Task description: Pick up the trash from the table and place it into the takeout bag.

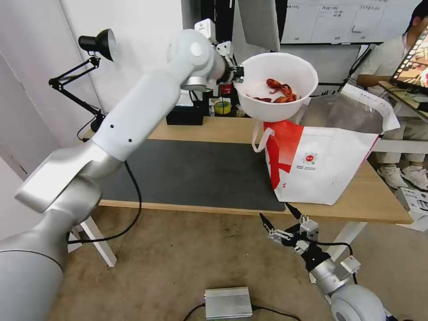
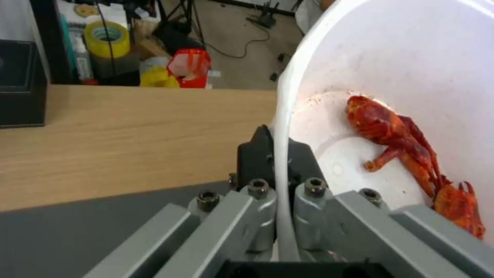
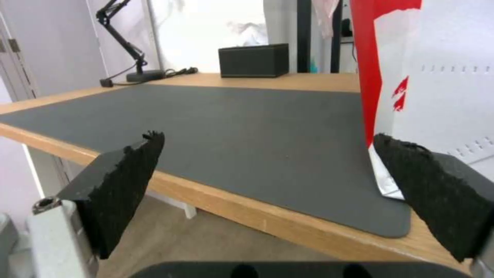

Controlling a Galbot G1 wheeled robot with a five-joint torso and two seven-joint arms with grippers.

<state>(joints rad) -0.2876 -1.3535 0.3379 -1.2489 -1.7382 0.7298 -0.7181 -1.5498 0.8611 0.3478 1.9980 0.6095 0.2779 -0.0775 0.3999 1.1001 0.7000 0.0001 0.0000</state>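
Bowl (image 1: 278, 84) — rim in left tool (image 2: 280, 162) — tilted above takeout bag (image 1: 325, 165)

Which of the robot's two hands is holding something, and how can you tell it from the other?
The left hand, raised above the takeout bag, pinches the rim of the white bowl. The right hand hangs open in front of the table edge.

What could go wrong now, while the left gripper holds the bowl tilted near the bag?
1. The left gripper pinches only the thin rim of the white bowl, so it might slip or flex.
2. The bowl is tilted beside the takeout bag opening; crayfish shells could fall onto the table.
3. The bowl may catch the bag's strap handle.
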